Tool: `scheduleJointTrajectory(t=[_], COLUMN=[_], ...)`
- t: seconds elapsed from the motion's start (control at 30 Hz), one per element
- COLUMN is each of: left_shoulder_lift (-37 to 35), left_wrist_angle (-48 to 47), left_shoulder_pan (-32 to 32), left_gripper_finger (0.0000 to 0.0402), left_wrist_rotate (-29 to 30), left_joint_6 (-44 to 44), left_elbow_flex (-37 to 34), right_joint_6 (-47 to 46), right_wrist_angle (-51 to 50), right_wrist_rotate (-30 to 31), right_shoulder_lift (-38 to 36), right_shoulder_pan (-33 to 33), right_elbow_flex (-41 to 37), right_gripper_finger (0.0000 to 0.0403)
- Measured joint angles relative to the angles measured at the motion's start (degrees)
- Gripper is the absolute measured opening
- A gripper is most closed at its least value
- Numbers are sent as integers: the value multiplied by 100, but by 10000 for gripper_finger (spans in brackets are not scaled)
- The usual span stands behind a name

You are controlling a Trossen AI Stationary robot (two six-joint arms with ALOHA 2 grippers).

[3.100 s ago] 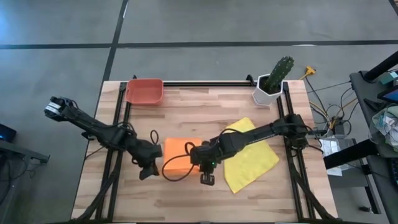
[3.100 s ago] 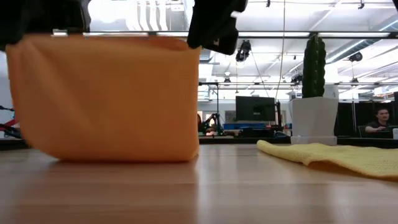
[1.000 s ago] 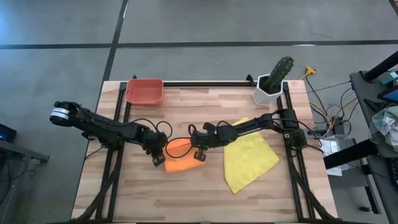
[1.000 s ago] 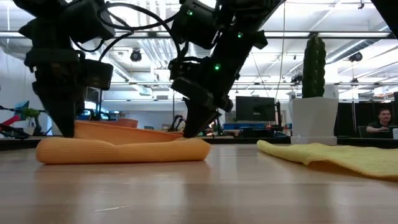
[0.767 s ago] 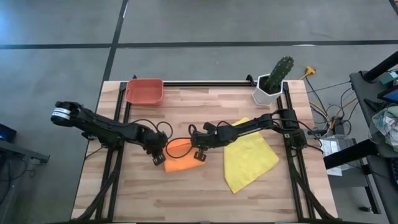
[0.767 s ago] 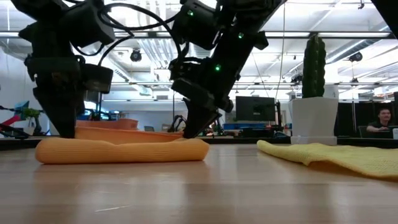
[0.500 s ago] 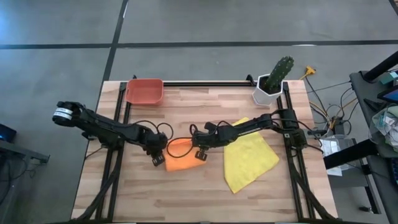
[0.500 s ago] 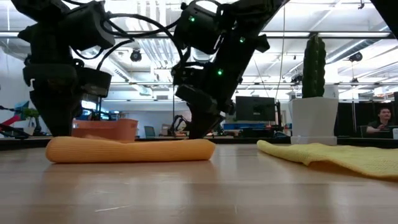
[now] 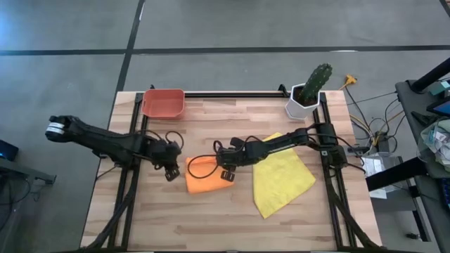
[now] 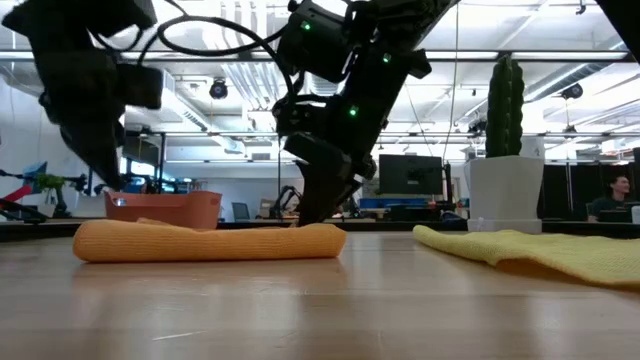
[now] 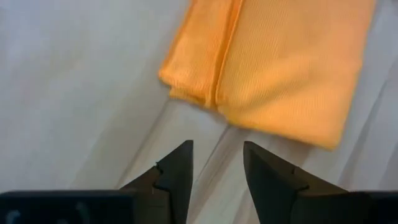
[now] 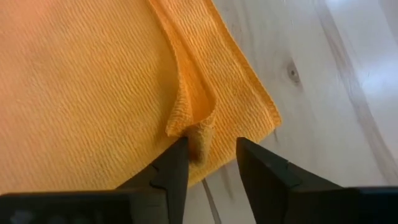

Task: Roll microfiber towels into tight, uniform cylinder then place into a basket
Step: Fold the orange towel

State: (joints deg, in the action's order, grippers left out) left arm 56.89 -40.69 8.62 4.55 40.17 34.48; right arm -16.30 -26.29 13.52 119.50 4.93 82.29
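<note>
Two microfiber towels lie on the wooden table [image 9: 211, 225]: the orange towel [image 9: 204, 176], folded flat near the middle, and the yellow towel [image 9: 281, 176], spread loose toward the right edge, while the red-orange basket [image 9: 163, 102] sits at the far left corner and a white pot with a cactus [image 9: 306, 93] at the far right corner. The left gripper [image 9: 169, 172] hangs just off the orange towel's left edge, fingers parted and holding nothing. The right gripper [image 9: 226, 174] is at that towel's right edge, its jaws slightly apart with a raised fold of cloth between them.
</note>
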Motion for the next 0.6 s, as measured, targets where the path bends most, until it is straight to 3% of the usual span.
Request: scheduleJointTrajectory(t=[0.13, 0.33, 0.6], left_shoulder_lift=[-357, -577, -541], left_wrist_angle=[-69, -267, -235], left_shoulder_pan=[0, 0, 0], left_gripper_finger=[125, 125, 125], left_wrist_rotate=[156, 132, 21], left_joint_6=[268, 458, 463], left_elbow_flex=[-4, -9, 17], right_joint_6=[34, 80, 92], right_wrist_angle=[-78, -120, -490], right_wrist_rotate=[6, 2, 3], right_shoulder_lift=[-11, -26, -211], right_shoulder_pan=[-9, -12, -24], right_elbow_flex=[103, 195, 255], right_gripper_finger=[105, 19, 8])
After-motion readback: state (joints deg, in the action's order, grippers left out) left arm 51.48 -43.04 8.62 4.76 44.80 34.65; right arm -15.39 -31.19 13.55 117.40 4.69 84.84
